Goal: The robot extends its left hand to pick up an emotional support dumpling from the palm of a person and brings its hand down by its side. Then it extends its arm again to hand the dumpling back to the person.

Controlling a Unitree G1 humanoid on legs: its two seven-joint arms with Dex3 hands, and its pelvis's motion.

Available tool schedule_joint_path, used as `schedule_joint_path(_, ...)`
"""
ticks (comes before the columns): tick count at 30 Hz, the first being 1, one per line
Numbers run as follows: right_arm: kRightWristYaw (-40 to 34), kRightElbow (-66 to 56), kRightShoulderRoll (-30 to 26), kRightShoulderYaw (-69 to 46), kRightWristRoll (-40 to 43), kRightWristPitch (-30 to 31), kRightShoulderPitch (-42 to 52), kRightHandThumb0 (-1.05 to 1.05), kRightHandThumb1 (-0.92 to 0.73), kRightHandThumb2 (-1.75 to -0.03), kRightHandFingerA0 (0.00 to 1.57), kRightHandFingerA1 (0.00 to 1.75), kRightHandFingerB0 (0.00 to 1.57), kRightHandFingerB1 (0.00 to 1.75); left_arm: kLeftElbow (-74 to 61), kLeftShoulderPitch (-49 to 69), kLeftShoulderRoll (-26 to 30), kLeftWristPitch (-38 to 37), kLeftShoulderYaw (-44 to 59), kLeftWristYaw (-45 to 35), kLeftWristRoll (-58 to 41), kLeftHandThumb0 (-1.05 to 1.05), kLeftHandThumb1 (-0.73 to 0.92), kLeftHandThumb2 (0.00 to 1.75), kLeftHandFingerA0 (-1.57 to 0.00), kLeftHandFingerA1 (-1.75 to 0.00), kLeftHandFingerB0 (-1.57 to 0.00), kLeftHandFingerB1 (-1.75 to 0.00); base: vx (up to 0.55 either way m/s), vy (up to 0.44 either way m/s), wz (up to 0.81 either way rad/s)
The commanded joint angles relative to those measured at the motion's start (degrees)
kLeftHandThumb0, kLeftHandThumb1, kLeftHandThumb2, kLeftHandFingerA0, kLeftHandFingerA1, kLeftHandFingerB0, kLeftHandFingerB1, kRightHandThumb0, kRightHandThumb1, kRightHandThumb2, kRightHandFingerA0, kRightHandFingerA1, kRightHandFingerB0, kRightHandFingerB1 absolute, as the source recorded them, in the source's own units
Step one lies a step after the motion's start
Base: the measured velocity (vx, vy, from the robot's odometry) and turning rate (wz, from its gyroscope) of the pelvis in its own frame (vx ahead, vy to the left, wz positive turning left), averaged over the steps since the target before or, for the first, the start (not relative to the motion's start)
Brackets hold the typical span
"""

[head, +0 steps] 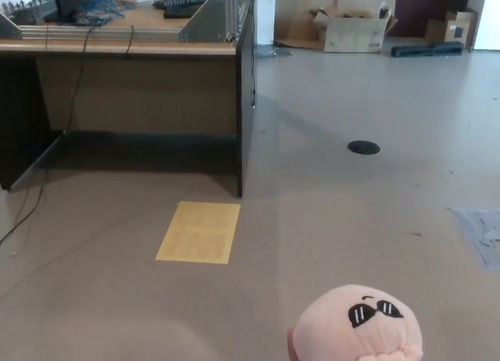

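Along the upper left, a wooden desk (117,47) with dark side panels is standing on the floor (336,212), and a black cable (74,87) is hanging down over its front edge and trailing across the floor toward the left edge of the picture. On the desk's top, toward its back edge, a tangle of blue wires (100,3) is lying beside a dark monitor base, with a black keyboard (181,5) just to their right. A metal frame (211,17) is standing at the desk's right-hand corner.

Below the desk's right front corner, a yellow rectangular sheet (198,232) is lying flat on the floor, apart from the desk leg.

Farther right, at the bottom edge, the pink plush dumpling (355,326) is showing its rounded top, with a black sunglasses face on it tilting slightly. A small pale lobe is bulging at its lower right; what is carrying it lies below the frame and I cannot tell. Neither robot hand is appearing in the head view, so their fingers cannot be judged.

Above it, a round black floor plate (363,148) is sitting in the open floor. At the far wall, an open cardboard box (350,29) is standing with flaps up; its contents cannot be made out. A second, smaller box (459,23) is sitting near the top right corner, behind a long dark object (426,49). A grey patch (480,232) is marking the floor at the right edge.
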Motion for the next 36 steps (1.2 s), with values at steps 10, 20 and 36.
schedule_joint_path(10, -2.3, 3.4, -2.3, -0.4, -0.8, -5.8, -4.5, -0.3, -0.61, -0.58, 0.83, 0.59, 0.59, 0.47, -15.2, -34.7, 10.6, 6.8, -25.9, -12.2, 1.5, -0.22, 0.43, 0.53, -0.79, -0.45, -0.68, -0.41, 0.0, 0.0, 0.0)
schedule_joint_path(20, -2.3, 4.3, -1.9, 0.5, -1.4, -6.0, -5.2, -0.32, -0.6, -0.59, 0.82, 0.56, 0.6, 0.46, -24.0, -44.7, 7.6, 8.6, -41.3, -13.1, 6.3, -0.26, 0.39, 0.57, -0.74, -0.5, -0.71, -0.46, 0.0, 0.0, 0.0)
schedule_joint_path(36, -1.6, 4.6, -2.1, 1.7, -2.2, -5.4, -6.5, -0.3, -0.6, -0.59, 0.82, 0.54, 0.62, 0.47, -29.5, -49.0, -2.9, 1.2, -59.8, -16.3, 20.2, -0.25, 0.44, 0.54, -0.82, -0.47, -0.73, -0.42, 0.0, 0.0, 0.0)
